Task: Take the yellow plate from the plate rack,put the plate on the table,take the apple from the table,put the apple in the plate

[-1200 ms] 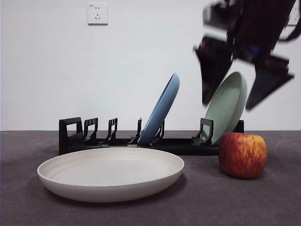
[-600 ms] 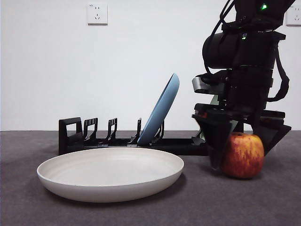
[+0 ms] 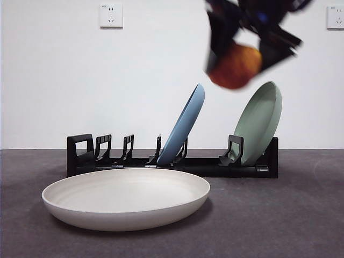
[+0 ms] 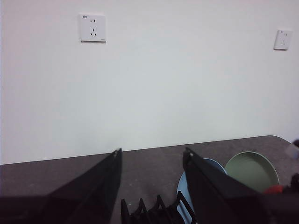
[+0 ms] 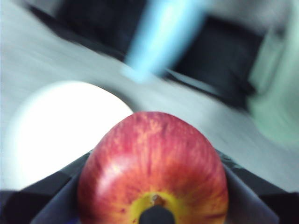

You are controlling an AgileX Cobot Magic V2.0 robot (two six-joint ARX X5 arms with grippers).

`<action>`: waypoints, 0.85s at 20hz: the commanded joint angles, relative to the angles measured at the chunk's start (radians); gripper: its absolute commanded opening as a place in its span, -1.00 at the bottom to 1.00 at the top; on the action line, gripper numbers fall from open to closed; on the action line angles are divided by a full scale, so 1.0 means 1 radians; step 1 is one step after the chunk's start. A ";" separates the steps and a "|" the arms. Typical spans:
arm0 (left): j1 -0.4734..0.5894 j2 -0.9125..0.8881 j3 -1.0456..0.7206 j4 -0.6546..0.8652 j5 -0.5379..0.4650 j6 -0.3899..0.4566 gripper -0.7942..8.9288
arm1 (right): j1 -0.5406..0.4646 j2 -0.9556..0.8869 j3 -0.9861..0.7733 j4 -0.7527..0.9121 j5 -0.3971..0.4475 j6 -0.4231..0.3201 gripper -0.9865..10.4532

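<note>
The yellow plate (image 3: 126,198) lies flat on the table (image 3: 279,226) in front of the black plate rack (image 3: 172,161). High at the upper right, blurred by motion, my right gripper (image 3: 239,51) is shut on the apple (image 3: 235,65), well above the rack. In the right wrist view the red, yellow-streaked apple (image 5: 153,172) fills the space between the jaws, with the plate (image 5: 60,126) a blurred pale disc below. My left gripper (image 4: 152,163) hangs high over the rack, open and holding nothing.
A light blue plate (image 3: 185,124) and a sage green plate (image 3: 260,121) lean upright in the rack. Several of the rack's left slots (image 3: 102,150) hold nothing. A white wall with a socket (image 3: 111,15) stands behind.
The right gripper came down around the apple on the table, shut on it, and has now lifted it up and to the left. The plate has not moved.
</note>
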 commanded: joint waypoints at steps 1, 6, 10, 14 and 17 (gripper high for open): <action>0.001 -0.002 -0.005 0.002 0.000 0.012 -0.38 | 0.066 0.014 0.058 0.010 -0.010 0.010 -0.85; 0.001 -0.002 -0.005 0.001 0.002 0.012 -0.38 | 0.221 0.117 0.125 0.058 -0.006 0.010 -0.85; 0.001 -0.002 -0.005 -0.014 0.002 0.011 -0.38 | 0.292 0.246 0.126 0.066 0.046 0.001 -0.85; 0.001 -0.002 -0.005 -0.036 0.001 0.011 -0.38 | 0.314 0.380 0.126 0.077 0.042 -0.002 -0.85; 0.001 -0.002 -0.005 -0.053 0.001 0.008 -0.38 | 0.317 0.463 0.126 0.078 0.043 -0.002 -0.85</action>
